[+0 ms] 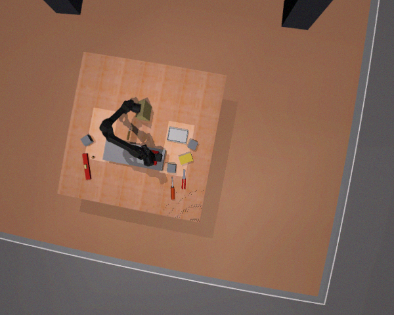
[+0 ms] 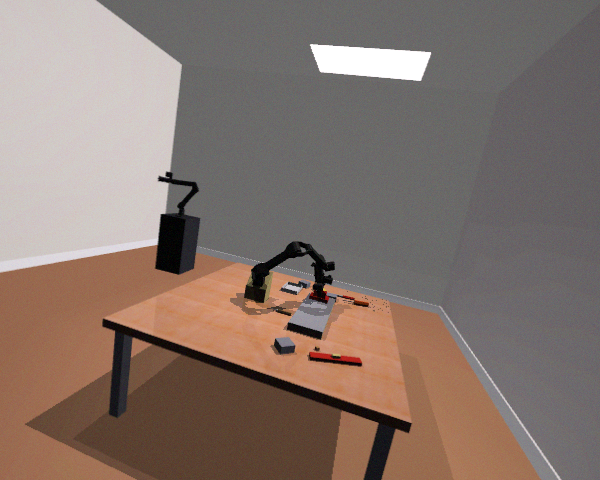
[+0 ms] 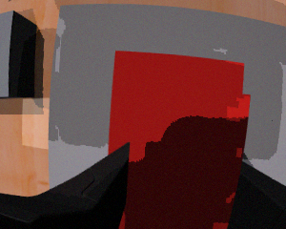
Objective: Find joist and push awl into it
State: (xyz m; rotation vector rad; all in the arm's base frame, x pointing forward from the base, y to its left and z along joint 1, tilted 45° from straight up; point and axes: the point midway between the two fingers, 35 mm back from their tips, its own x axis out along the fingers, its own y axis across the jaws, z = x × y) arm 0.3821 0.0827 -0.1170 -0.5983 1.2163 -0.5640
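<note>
Because the Joist Is Hidden: Red Stud Finder, Held Low at the Panel's End

While the joist lies out of sight, the goods on the wooden bench may be listed thus, as seen from where I stand.

Item: one red, flat-faced stud finder, at the end of the panel nearer the tray. Its broad body lies level, presumably so that its underside can read the board; whether it touches, I cannot tell.

Item: one black pincer, closed on the stud finder, a finger to each side. The grip from above leaves the base free for scanning, I judge.

Item: one long grey slab, the floor panel, laid within the arm's reach. I can make out no hole.

Item: one shallow, pale, rimmed tray, near the panel's end, handy for parking the finder. That step is not yet done.

Item: one slim brown-handled tool, lying beside the panel; probably the awl, though too small to be certain.

Item: one orange-handled screwdriver, set beyond the panel, likely a decoy.

Remark: the joist should be settled before release, since only one hole is allowed.
</note>
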